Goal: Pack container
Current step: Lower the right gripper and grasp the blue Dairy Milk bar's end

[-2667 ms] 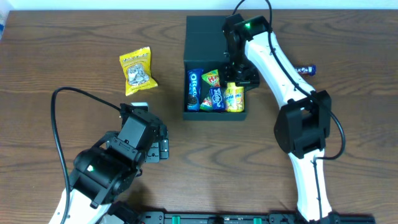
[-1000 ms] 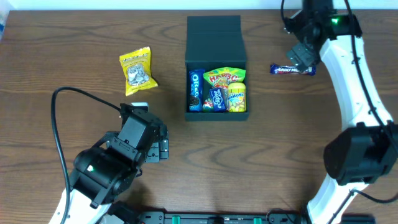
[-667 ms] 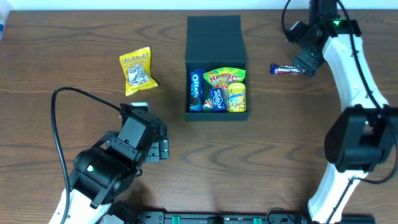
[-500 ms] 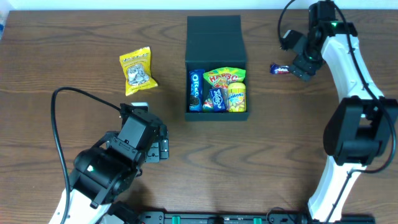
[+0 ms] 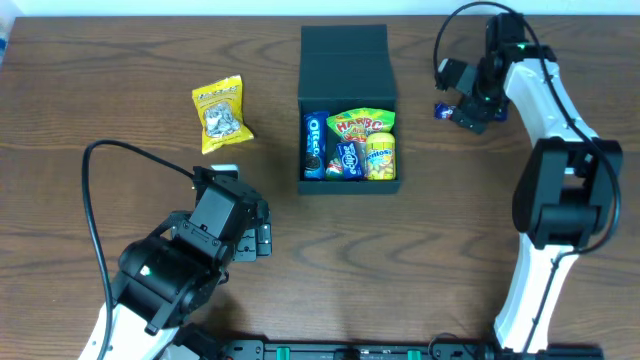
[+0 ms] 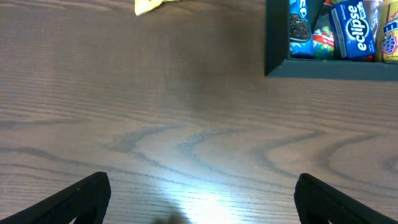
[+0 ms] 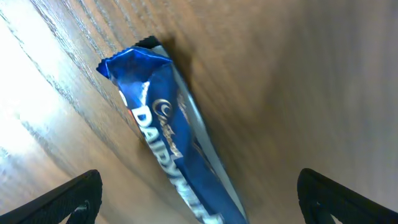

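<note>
One chocolate bar (image 7: pixel 169 146) lies just below your right gripper (image 7: pixel 202 200), whose jaws hang wide and empty, its long axis slanting between them, while the container (image 5: pixel 343 60) sits well off to the gripper's left.

OREO on blue pack (image 5: pixel 312 143); HARIBO on green bag (image 5: pixel 362 125); eclipse on blue packet (image 6: pixel 354 37); DAIRY on blue bar wrapper (image 7: pixel 171 162).

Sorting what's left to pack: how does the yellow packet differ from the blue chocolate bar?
The yellow packet is a squat pouch; the blue chocolate bar is slim and long. The yellow packet lies left of the container, with no gripper at it; the bar lies right of it, under the open right gripper. Both lie on the table.
</note>
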Robot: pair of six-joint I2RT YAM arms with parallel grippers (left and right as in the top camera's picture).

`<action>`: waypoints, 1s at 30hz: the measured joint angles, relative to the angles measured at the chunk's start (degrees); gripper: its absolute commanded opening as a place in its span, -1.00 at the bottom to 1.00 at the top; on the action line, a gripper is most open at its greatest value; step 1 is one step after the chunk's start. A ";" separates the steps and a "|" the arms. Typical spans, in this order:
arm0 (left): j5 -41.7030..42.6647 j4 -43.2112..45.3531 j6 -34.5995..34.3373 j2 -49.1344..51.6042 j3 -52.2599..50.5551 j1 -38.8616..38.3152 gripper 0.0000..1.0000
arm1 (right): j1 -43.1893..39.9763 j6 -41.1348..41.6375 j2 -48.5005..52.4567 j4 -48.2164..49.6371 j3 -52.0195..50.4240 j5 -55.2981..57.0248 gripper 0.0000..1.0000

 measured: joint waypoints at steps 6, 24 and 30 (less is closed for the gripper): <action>0.02 0.00 0.00 0.00 0.00 -0.02 0.91 | -0.04 -0.35 2.08 0.37 0.00 -0.17 0.99; 0.02 0.02 0.00 0.00 0.00 -0.02 0.91 | -0.02 -0.37 2.34 -0.55 0.00 -1.31 0.81; 0.00 0.00 0.00 0.00 0.00 -0.02 0.91 | -0.02 -0.13 2.34 -1.75 0.02 -1.53 0.47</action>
